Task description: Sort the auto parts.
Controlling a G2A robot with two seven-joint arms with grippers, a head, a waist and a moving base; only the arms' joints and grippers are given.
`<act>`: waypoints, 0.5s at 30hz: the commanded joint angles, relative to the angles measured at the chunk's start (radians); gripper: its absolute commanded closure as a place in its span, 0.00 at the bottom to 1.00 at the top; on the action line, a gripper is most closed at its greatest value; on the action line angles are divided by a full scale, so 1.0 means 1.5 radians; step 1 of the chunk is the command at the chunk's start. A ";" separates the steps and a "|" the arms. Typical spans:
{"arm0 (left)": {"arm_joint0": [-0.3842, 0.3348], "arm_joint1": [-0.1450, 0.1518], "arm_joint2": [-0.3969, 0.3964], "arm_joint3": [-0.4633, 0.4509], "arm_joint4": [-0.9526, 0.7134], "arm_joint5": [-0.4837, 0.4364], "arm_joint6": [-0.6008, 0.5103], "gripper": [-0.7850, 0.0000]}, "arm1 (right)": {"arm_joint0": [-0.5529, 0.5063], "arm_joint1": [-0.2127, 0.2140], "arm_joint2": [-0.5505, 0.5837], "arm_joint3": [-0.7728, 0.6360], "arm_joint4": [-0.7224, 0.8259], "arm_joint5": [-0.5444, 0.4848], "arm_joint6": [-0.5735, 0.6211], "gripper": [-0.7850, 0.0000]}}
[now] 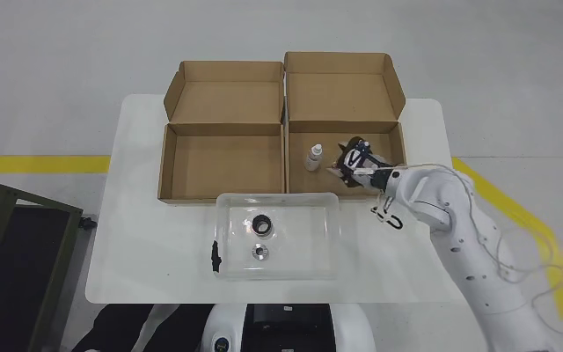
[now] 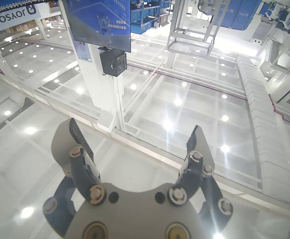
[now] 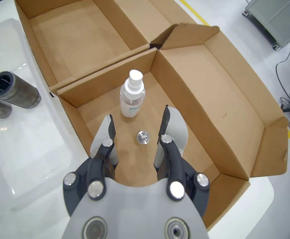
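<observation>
Where the right gripper (image 3: 138,115) is held: over the right box (image 3: 226,95), spread, empty.
Metal part (image 3: 143,137): inside that box, by the bottle (image 3: 132,99).
Dark cylinder (image 3: 19,92): outside it, cut off.
Left gripper (image 2: 134,123): spread, empty.

Industrial hall, storage racks (image 2: 147,15), floor tape (image 1: 53,164)

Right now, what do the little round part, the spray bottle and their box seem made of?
The round part looks like metal: bright, mirror-shiny. The spray bottle seems clear plastic, white cap. The box is matte brown cardboard, folded flaps.
</observation>
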 commanded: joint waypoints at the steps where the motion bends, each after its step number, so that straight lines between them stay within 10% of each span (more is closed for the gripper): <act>1: 0.000 0.000 0.000 0.000 0.000 0.000 0.000 0.00 | -0.017 0.003 0.009 -0.026 0.001 -0.007 -0.003 0.51; 15: 0.000 0.000 0.000 0.000 0.000 0.000 0.000 0.00 | -0.125 0.013 -0.013 -0.192 -0.021 -0.065 -0.021 0.49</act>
